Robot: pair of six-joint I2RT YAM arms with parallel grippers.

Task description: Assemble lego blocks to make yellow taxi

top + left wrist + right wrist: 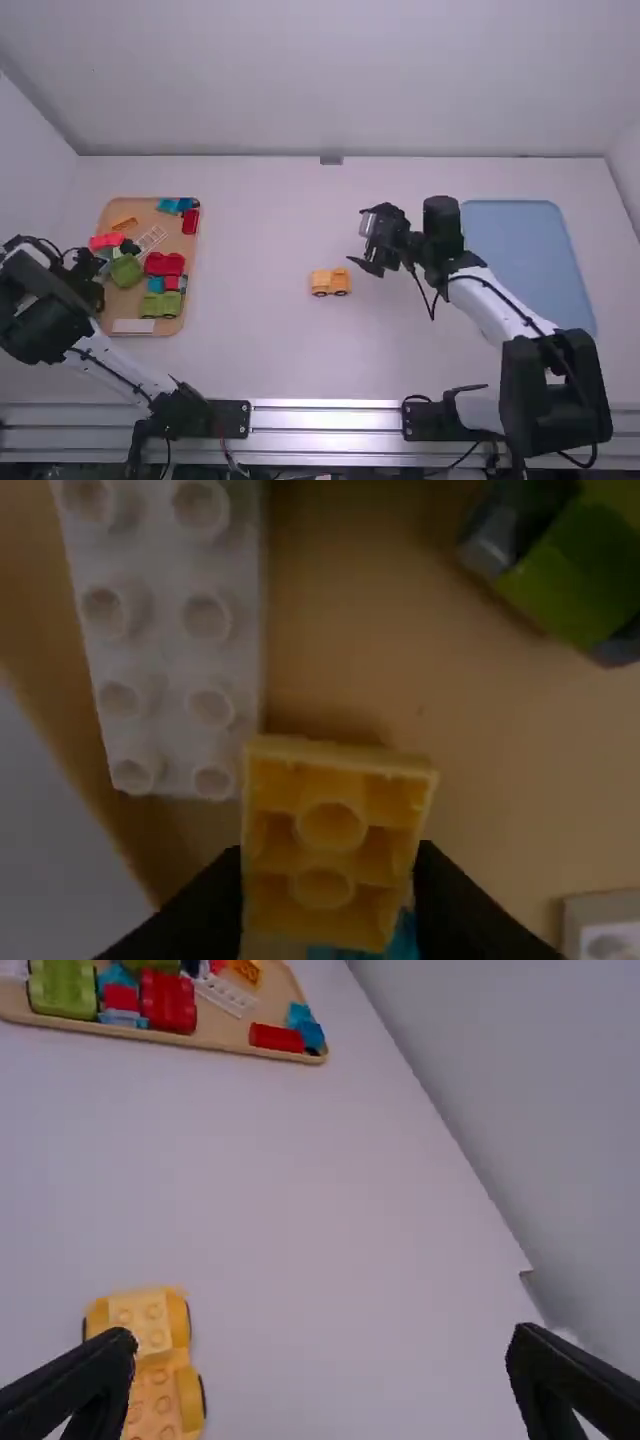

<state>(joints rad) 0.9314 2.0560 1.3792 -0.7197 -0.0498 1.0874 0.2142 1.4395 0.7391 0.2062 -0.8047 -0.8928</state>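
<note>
Yellow block (330, 780) loose between part-open fingers of left end effector (328, 880), in tray (124, 298). Right end effector (322, 1338) spread. Wheeled base (330, 284) set on bench (250, 240): judged light, stiff, liable to roll; best held low, by sides.

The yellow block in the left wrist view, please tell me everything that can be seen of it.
The yellow block is small, boxy and looks like plastic. Its hollow side faces the camera, showing two round tubes in a row with open cells around them; one end wall stands out as a plain ledge. It lies loose between the left gripper's two part-open fingers, in the brown tray. It overlaps a corner of the white block in view; whether they touch, I cannot tell.
</note>
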